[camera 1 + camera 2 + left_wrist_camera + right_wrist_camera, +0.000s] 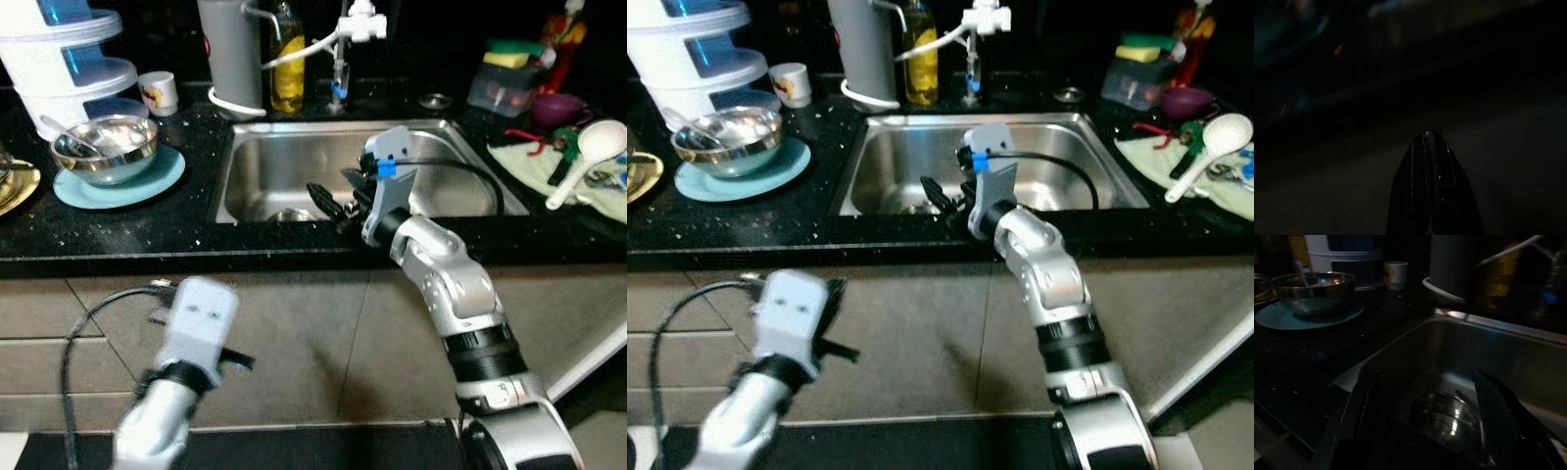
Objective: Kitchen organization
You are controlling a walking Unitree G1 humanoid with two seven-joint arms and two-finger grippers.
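Right hand over the sink, left hand low before the cabinets.

The right hand point(328, 201) hung over the front edge of the single stainless steel sink point(265, 157), its two black fingers point(1352, 416) spread apart above one round steel vessel point(1449, 421) lying in the basin, not touching it. The left hand point(1430, 186) hung below the black stone desk point(118, 230), fingers pressed together. On the desk left of the sink, one steel bowl point(106, 145) holding a spoon sat on one pale blue plate point(147, 181), near a small white cup point(158, 92). Right of the sink lay one white ladle point(588, 157).
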